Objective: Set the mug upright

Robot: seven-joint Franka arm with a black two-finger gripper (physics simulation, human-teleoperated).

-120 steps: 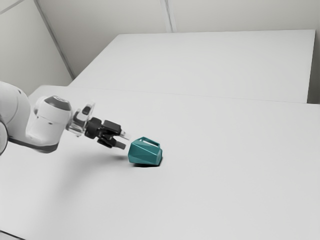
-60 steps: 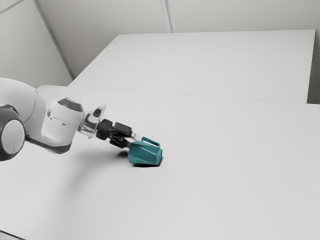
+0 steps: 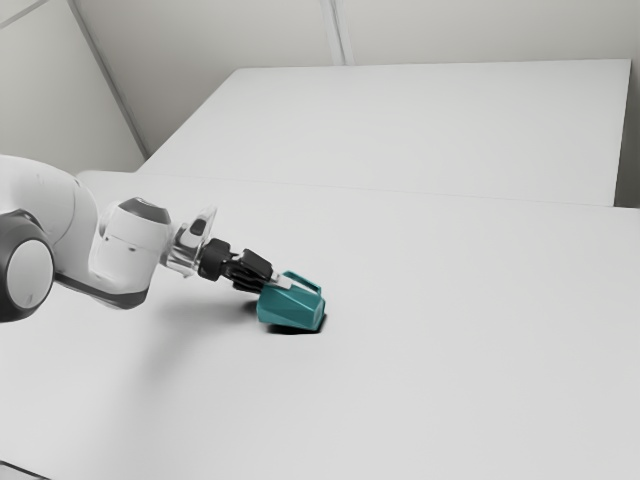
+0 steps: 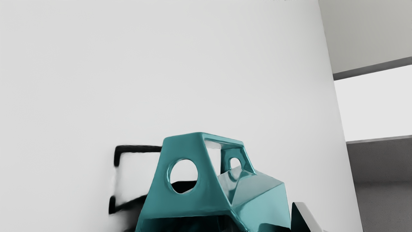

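The teal mug (image 3: 292, 308) lies on its side on the white table, its handle (image 3: 303, 281) uppermost and its mouth toward my hand. At the mug's mouth end, below the handle, my gripper (image 3: 279, 283) is shut on the mug, its fingers close together. In the wrist view the mug (image 4: 257, 199) shows its handle, with round holes, above the dark mouth. One fingertip (image 4: 305, 217) stands against the outside of the mug's wall; the other finger is hidden from that view.
The white table (image 3: 450, 350) extends around the mug. Behind it is another white surface (image 3: 420, 120), with pale walls (image 3: 200, 40) beyond. A dark shadow lies under the mug.
My hand has moved toward the exterior view's right and down to the mug, and the fingers have come together on it. The mug has stayed about where it was.
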